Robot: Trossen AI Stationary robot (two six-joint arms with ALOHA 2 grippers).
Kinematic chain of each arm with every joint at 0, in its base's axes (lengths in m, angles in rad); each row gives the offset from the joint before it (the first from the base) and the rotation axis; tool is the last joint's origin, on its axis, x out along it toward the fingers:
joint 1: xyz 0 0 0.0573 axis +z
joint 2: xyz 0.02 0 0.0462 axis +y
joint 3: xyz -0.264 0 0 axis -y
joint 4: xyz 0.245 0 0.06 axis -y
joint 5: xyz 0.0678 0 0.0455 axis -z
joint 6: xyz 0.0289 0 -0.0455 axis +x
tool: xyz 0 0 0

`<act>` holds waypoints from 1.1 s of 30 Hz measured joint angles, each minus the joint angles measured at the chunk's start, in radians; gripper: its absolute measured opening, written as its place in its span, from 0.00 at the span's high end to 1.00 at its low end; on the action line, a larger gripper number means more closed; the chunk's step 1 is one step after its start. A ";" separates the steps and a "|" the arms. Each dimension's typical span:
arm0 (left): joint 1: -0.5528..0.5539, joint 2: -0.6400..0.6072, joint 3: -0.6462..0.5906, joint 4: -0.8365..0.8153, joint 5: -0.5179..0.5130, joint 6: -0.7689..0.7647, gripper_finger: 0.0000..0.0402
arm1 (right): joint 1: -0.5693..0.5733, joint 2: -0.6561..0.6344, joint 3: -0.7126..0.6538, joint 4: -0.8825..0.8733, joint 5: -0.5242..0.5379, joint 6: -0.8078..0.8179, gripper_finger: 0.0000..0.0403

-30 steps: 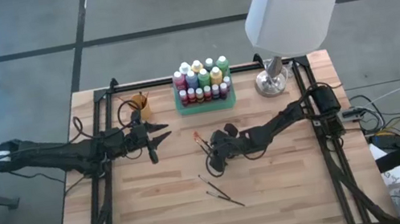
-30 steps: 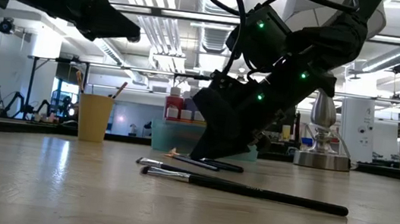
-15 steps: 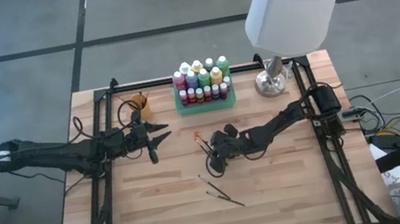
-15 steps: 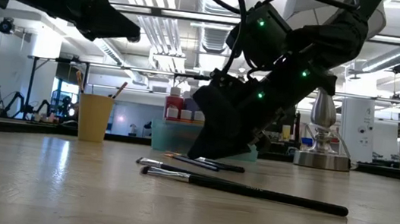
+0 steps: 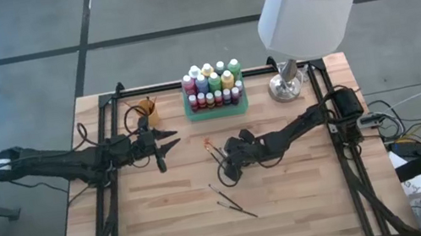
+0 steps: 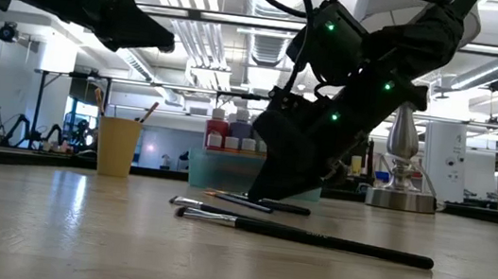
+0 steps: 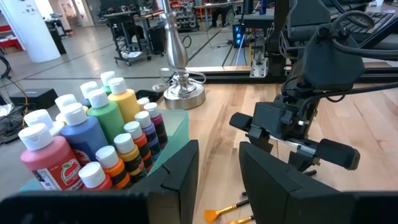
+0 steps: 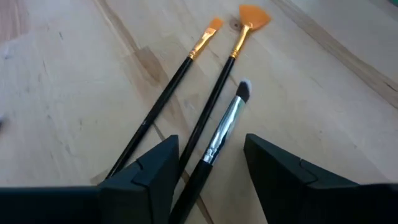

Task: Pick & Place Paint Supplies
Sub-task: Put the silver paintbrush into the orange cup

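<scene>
A: Where is the right gripper [image 5: 224, 165]?

B: Low over the pale wooden counter [image 5: 309, 196], above three thin dark-handled paintbrushes [image 8: 205, 130]. Its jaws stand spread, with the brushes lying flat between and beneath them, none pinched.

A: The other supplies?

B: Two more dark brushes [image 5: 230, 200] lie apart nearer the front. The small coloured paint bottles with pale caps [image 5: 212, 86] fill the green rectangular tray [image 5: 217, 112] at the back.

A: And the left gripper [image 5: 166, 152]?

B: Raised near the small orange cup [image 5: 147, 111], jaws parted, holding nothing.
</scene>
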 joint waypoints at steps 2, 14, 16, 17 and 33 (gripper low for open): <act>0.000 0.000 0.000 -0.002 0.000 0.000 0.70 | 0.000 0.000 -0.001 -0.001 0.002 -0.001 0.55; 0.000 0.000 0.000 -0.012 0.000 0.000 0.70 | 0.000 -0.002 -0.004 -0.003 0.005 0.002 0.63; 0.000 0.000 0.000 -0.012 0.000 0.000 0.70 | -0.004 -0.003 -0.003 -0.002 0.005 0.002 0.64; 0.000 0.000 0.000 -0.012 0.000 0.000 0.70 | -0.006 -0.006 0.002 -0.008 0.002 0.001 0.65; 0.000 0.000 0.000 -0.022 0.000 0.000 0.70 | -0.092 -0.020 0.066 -0.010 -0.034 -0.074 0.59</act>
